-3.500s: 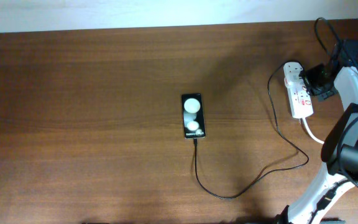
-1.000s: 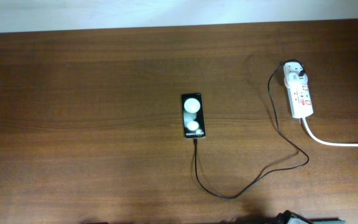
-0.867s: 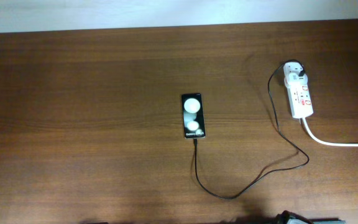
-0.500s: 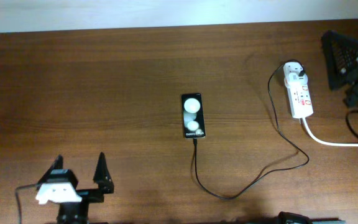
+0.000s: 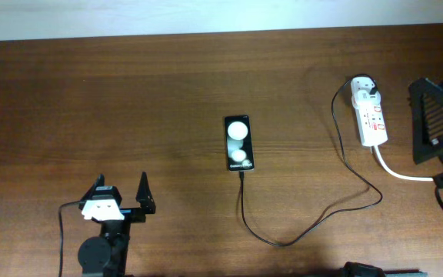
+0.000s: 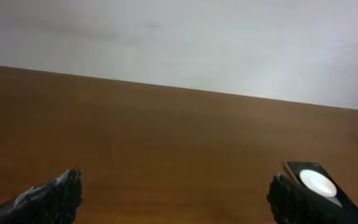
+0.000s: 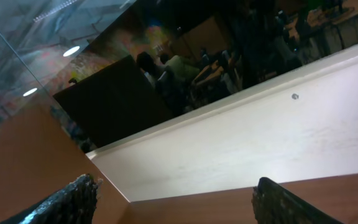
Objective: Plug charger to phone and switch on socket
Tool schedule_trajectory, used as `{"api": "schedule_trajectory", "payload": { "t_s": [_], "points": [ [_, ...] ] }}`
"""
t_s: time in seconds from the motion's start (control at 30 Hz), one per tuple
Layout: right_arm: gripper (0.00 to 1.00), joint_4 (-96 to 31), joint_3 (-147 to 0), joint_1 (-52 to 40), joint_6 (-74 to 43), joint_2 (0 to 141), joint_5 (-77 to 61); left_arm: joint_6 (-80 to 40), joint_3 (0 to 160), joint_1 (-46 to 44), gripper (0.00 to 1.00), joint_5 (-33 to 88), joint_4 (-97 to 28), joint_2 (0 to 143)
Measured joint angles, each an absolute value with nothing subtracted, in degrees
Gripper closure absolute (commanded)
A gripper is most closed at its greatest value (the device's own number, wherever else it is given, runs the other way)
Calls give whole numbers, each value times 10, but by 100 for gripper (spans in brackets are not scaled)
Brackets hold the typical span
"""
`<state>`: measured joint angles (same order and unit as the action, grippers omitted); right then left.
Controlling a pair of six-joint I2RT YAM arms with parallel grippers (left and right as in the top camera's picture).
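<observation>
Charger (image 5: pixel 242 200) cable is looping across the brown table (image 5: pixel 91 92) right now. It's thin and black, running from the bottom edge of the phone (image 5: pixel 238 144) out toward the near side and back up to its white plug (image 5: pixel 364 86), which is sitting at the far end of the socket (image 5: pixel 373 119) over on the right. The connector end is looking like it's touching the phone's port, but I'm not managing to tell from overhead whether it's fully seated. Same deal with the switch, it's too small to read.

Handling-wise, I'm guessing the cord is going to be light and floppy, so grabbing mid-cable is only going to drag slack. I'd be pinching the stiff little connector housing right by the phone. The phone is lying flat mid-table, looking glossy and probably sliding easily on the wood, so it's needing some bracing. The socket is looking light too and may be skating under a push.

Left gripper (image 5: pixel 120 191) is hovering near-left, fingers spread and holding nothing, well apart from the phone. Right gripper (image 7: pixel 178 200) is sitting off to the right of the socket, fingers also wide apart and empty.
</observation>
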<state>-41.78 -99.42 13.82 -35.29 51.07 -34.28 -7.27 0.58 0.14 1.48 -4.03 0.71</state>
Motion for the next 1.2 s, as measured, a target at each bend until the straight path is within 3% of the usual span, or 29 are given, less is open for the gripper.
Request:
{"api": "schedule_trajectory", "payload": {
  "t_s": [0.07,0.2,0.4,0.6,0.77,0.83,1.03,1.2],
  "points": [
    [15,-418,-994,138,-353,510,-343,-73,6,1,1,15,-41,7],
    [2,-418,-994,138,-353,510,-343,-73,6,1,1,15,-41,7],
    [1,-392,-992,138,-352,510,-343,-73,6,1,1,15,-41,7],
    [1,-559,-992,138,-352,510,-338,-73,6,1,1,15,-41,7],
    [1,-734,-982,138,-344,511,-213,-73,6,1,1,15,-41,7],
    [1,-740,-954,138,-332,516,-178,-73,6,1,1,15,-41,8],
    [1,-591,-736,114,-310,474,-129,-73,6,1,1,15,-41,7],
    [1,-385,-498,40,-308,319,-58,-73,6,1,1,15,-41,8]
  ]
}}
